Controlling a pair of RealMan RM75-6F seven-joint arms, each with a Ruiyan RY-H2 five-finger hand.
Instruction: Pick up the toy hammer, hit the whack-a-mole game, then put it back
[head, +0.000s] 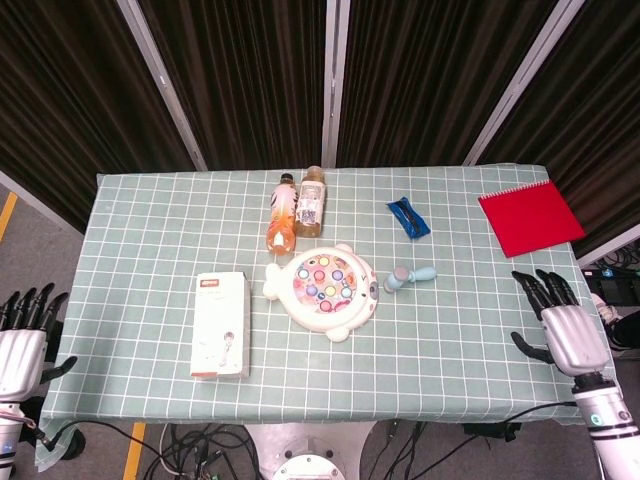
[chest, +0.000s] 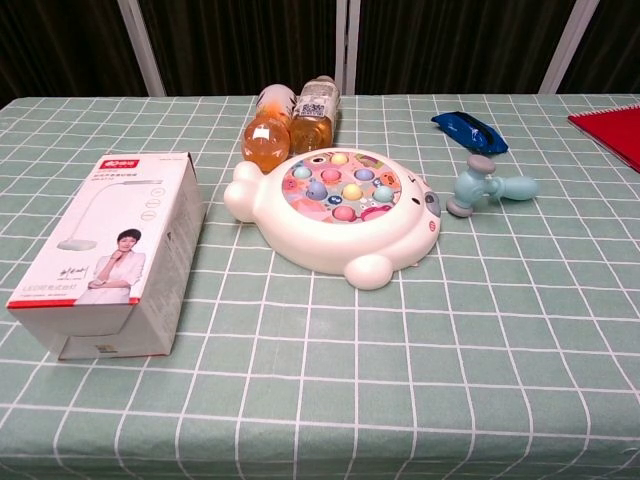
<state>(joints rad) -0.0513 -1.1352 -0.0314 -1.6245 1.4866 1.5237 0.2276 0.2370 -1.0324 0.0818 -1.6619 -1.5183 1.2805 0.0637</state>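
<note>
My right hand (head: 562, 330) hovers empty, fingers spread, at the counter (head: 150, 250) edge; the hammer (head: 409, 276), likely light, stiff plastic, lies well ahead-left, beside the game (head: 325, 288); I'd grip its handle.

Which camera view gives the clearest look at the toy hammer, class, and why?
The chest view shows the toy hammer best: it is close and large, so its grey-capped head and pale blue handle are plain, lying beside the whack-a-mole game. The head view shows the same hammer only small, from above, right of the game.
</note>
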